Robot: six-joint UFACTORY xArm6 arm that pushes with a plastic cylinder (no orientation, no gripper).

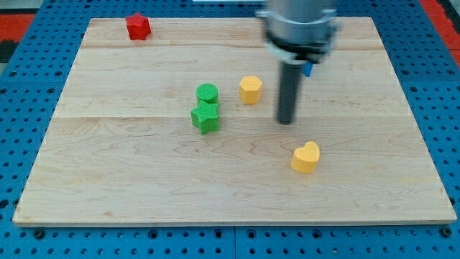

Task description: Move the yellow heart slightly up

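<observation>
1. My tip [287, 121] is the lower end of a dark upright rod. It rests on the wooden surface [129, 173], right of the view's centre. There are no jaws on this arm, so nothing is open, closed or gripping.
2. The yellow heart [306, 157] lies just below my tip and slightly to the view's right. It is near the tip but apart from it.
3. A yellow block [250, 89], roughly hexagonal, sits to the view's left of the rod, a little higher than the tip.
4. Further left, a green cylinder [207, 93] stands touching a green star [205, 118] directly below it.
5. A red block [138, 26] sits well apart from the rest, near the surface's top left corner.
6. A small patch of a blue block [307, 70] shows beside the rod's grey housing; its shape is hidden.
</observation>
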